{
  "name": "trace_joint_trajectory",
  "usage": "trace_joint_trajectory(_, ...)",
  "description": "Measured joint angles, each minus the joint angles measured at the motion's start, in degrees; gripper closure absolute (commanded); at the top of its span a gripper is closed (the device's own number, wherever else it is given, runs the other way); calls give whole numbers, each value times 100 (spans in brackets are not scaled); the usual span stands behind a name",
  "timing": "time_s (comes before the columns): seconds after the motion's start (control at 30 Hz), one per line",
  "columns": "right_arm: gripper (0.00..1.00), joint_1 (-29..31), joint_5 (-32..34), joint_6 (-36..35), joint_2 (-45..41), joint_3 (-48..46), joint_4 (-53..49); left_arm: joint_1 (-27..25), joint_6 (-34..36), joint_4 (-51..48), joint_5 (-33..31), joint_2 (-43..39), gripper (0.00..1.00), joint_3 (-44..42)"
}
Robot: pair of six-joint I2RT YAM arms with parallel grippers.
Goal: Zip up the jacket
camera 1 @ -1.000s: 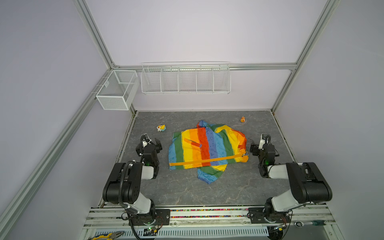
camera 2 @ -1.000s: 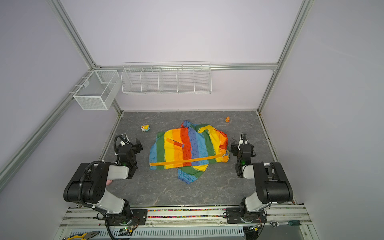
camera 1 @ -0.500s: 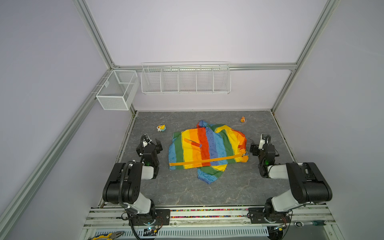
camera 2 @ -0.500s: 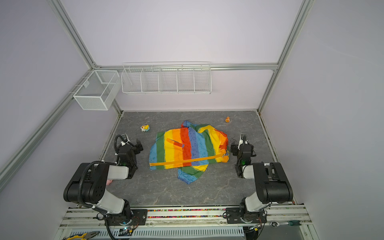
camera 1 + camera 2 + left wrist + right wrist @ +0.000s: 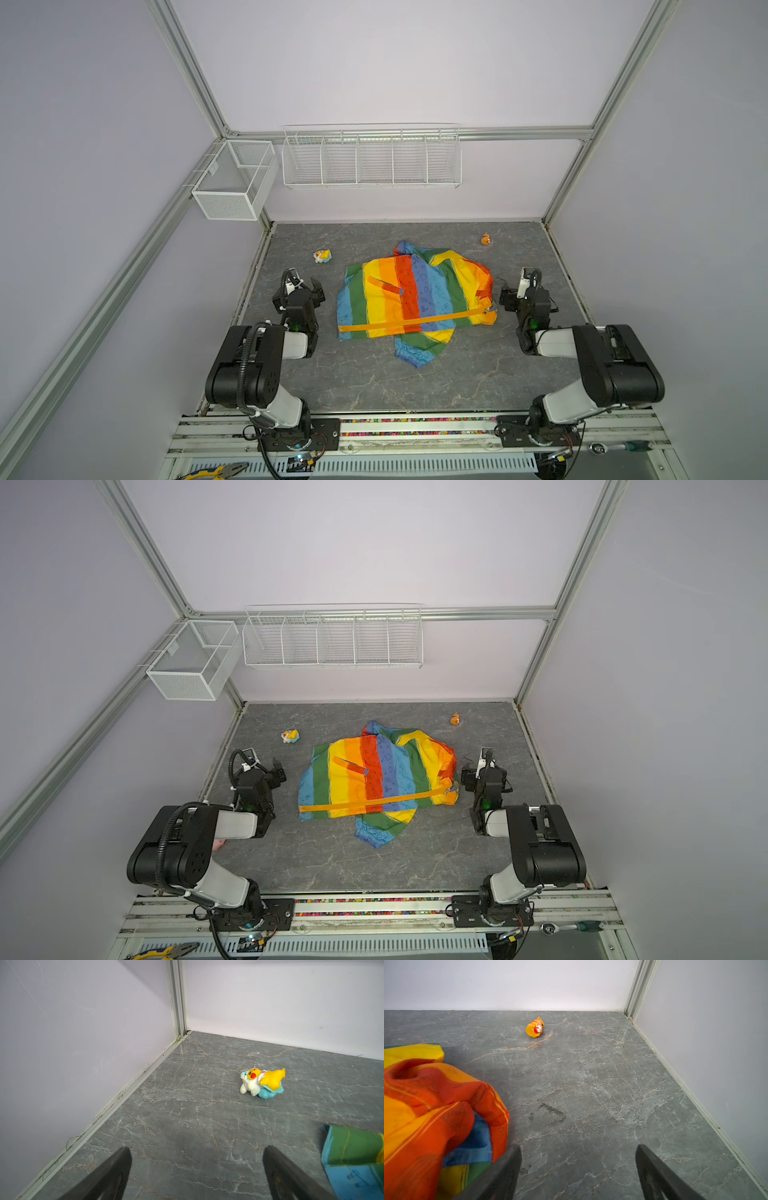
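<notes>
Two claws, the left gripper [image 5: 196, 1149] and the right gripper [image 5: 578, 1147], stand wide and empty near the left and right edges of the grey marbled table [image 5: 374, 374]. At the table's middle lies the thin rainbow-striped rain jacket [image 5: 415, 286]. Its orange zipper band [image 5: 415, 322] runs unbroken end to end, so I judge it zipped, with nothing left.
</notes>
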Motion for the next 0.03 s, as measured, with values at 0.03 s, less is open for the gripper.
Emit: trace_joint_trajectory(0.03, 12, -9, -15, 0, 0, 0, -9, 0, 0, -7, 2, 0, 1, 0)
